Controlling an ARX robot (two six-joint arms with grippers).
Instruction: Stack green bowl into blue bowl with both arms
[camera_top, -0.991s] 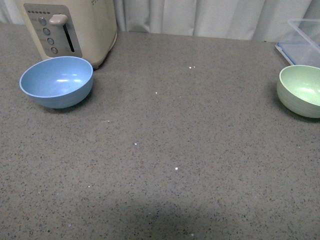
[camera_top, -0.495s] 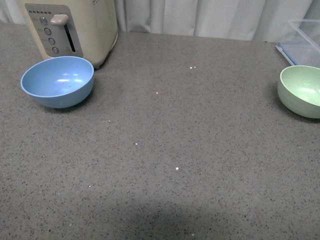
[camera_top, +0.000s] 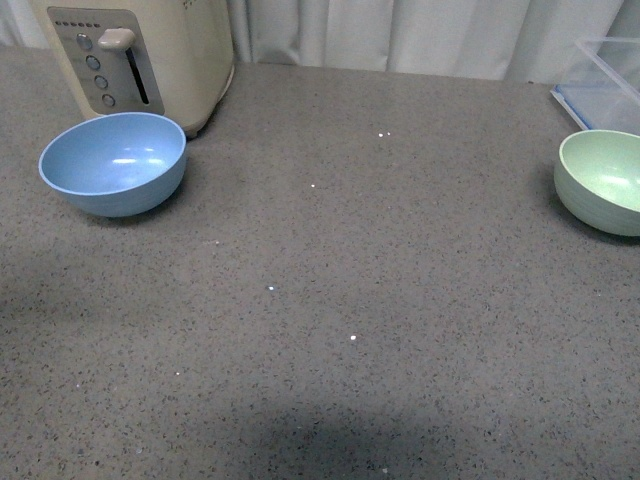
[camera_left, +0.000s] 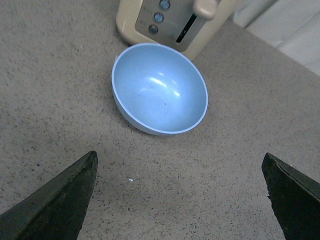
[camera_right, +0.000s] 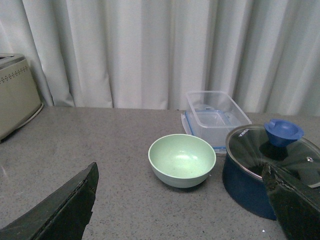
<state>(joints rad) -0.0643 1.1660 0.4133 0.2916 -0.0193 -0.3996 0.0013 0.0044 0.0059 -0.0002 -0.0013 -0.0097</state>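
Observation:
The blue bowl (camera_top: 113, 163) sits upright and empty at the left of the grey counter, just in front of the toaster. The green bowl (camera_top: 602, 181) stands upright and empty at the far right edge of the front view. Neither arm shows in the front view. In the left wrist view the blue bowl (camera_left: 159, 88) lies ahead of my open left gripper (camera_left: 180, 162), well clear of its dark fingertips (camera_left: 65, 197). In the right wrist view the green bowl (camera_right: 182, 159) lies ahead of my open right gripper (camera_right: 180, 172), with nothing between the fingers.
A cream toaster (camera_top: 140, 57) stands behind the blue bowl. A clear plastic container (camera_right: 215, 116) sits behind the green bowl, and a dark blue pot with a glass lid (camera_right: 265, 167) stands close beside it. White curtains (camera_top: 420, 30) hang at the counter's far edge.
Both bowls stay where they were. A shadow has spread over the counter at the left, below the blue bowl.

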